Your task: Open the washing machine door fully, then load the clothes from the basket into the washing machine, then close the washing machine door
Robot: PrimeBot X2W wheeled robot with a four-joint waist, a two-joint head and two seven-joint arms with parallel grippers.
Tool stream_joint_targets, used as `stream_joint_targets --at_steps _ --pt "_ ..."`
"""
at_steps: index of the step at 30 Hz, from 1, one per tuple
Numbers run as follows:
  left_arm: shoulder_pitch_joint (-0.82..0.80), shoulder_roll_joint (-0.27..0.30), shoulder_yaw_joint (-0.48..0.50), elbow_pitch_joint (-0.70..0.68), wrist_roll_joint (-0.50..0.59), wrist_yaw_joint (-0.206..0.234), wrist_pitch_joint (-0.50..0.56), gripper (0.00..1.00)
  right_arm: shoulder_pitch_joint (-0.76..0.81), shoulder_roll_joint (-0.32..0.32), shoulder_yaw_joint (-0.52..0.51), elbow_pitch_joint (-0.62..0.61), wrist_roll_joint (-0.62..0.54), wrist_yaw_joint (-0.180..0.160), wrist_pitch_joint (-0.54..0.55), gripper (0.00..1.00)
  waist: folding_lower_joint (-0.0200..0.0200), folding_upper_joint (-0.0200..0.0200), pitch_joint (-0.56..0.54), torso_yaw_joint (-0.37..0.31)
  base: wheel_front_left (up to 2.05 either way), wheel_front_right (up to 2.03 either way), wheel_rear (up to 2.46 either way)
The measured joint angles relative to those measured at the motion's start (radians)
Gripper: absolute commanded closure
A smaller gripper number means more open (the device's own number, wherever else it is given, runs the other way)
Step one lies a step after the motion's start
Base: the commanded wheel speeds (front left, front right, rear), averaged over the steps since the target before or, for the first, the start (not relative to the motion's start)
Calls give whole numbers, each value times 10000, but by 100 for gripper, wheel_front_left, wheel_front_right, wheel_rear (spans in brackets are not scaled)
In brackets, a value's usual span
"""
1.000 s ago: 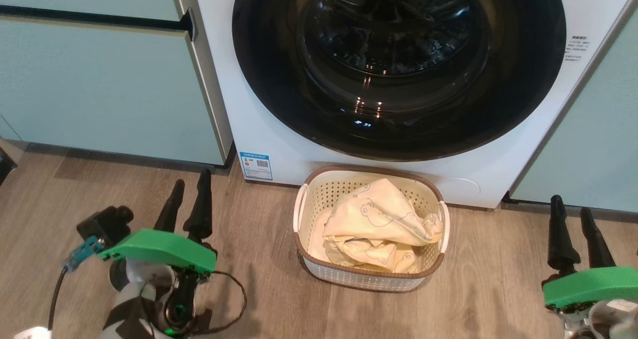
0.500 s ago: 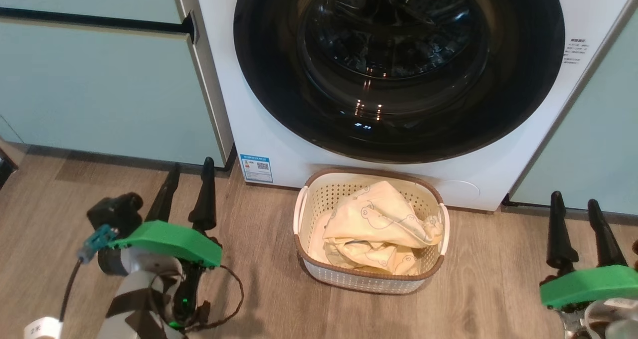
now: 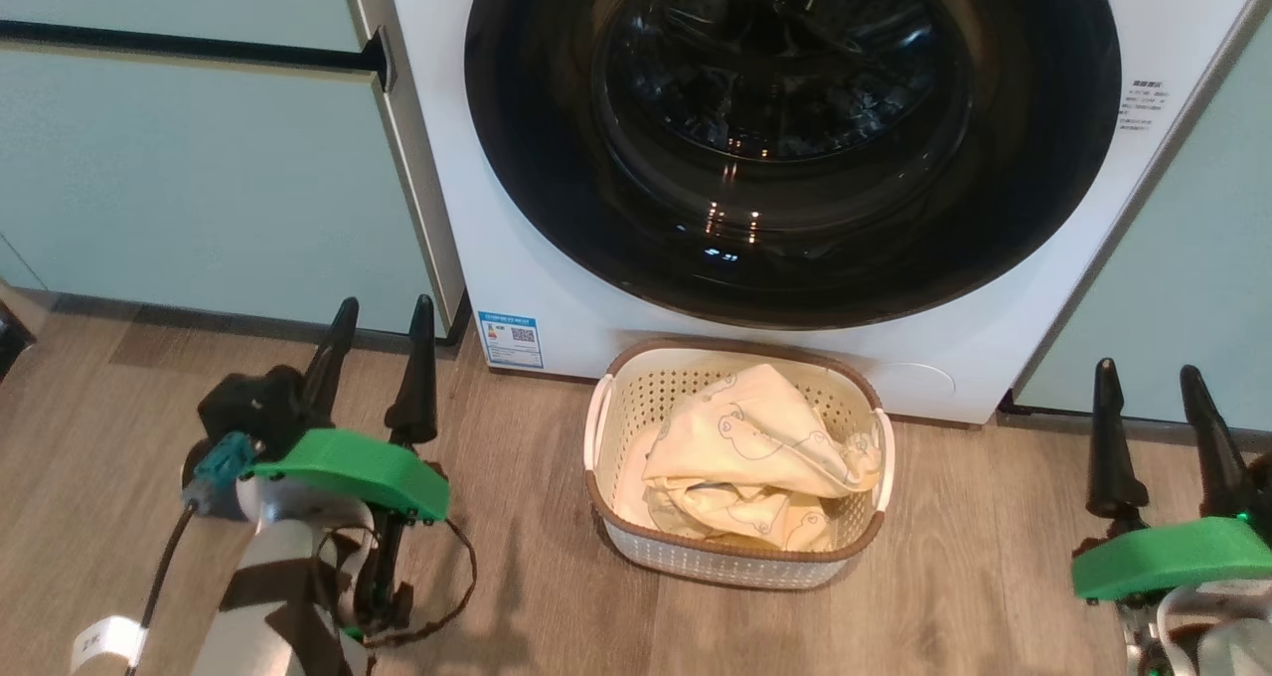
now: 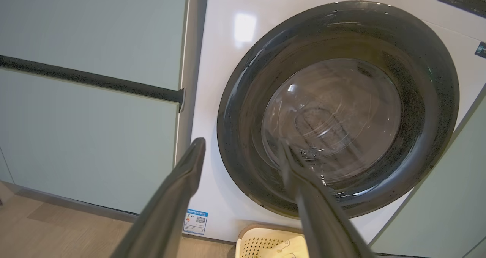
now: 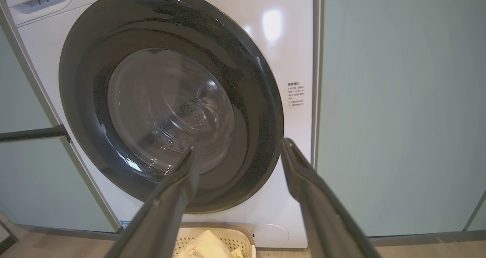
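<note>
Head view: shows the washing machine door (image 3: 556, 209) shut flat against the white washing machine (image 3: 517, 278), between pale green cabinets (image 3: 199, 179). Finds the basket (image 3: 737, 555) on the wood floor (image 3: 556, 596) just before the machine, under the door's lower rim, with the clothes (image 3: 755, 447) heaped inside. Places the left gripper (image 3: 386, 303) low left near a blue sticker (image 3: 511, 339) and the right gripper (image 3: 1146, 368) low right, both with fingers spread wide, gripping nothing, well apart from the basket.

Left wrist view: looks up along the left gripper (image 4: 241, 142), fingers parted and empty, toward the door (image 4: 429, 98). One finger blurred over the glass, so gap to the door hard to judge. Catches a corner of the basket (image 4: 265, 243) at the bottom edge.

Right wrist view: frames the door (image 5: 87, 79) beyond the right gripper (image 5: 238, 145), jaws wide, nothing held. Glimpses basket (image 5: 235, 233) and clothes (image 5: 205, 246) below.
</note>
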Motion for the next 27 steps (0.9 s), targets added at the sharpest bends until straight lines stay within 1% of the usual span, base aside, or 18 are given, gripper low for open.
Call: stream_joint_targets --at_steps 15,18,27 --pt "-301 13 15 581 1411 -10 -433 0 -16 -17 98 -242 -1653 0 -470 0 0 0 -75 -10 0 0 0" --pt "-433 13 13 573 1448 -23 -479 0 -18 -21 63 -276 -1655 0 -481 0 0 0 -69 -5 0 0 0" --pt "-448 13 -15 593 1087 -98 -479 0 -17 -25 -102 8 -1022 0 -483 0 0 0 -61 20 0 0 0"
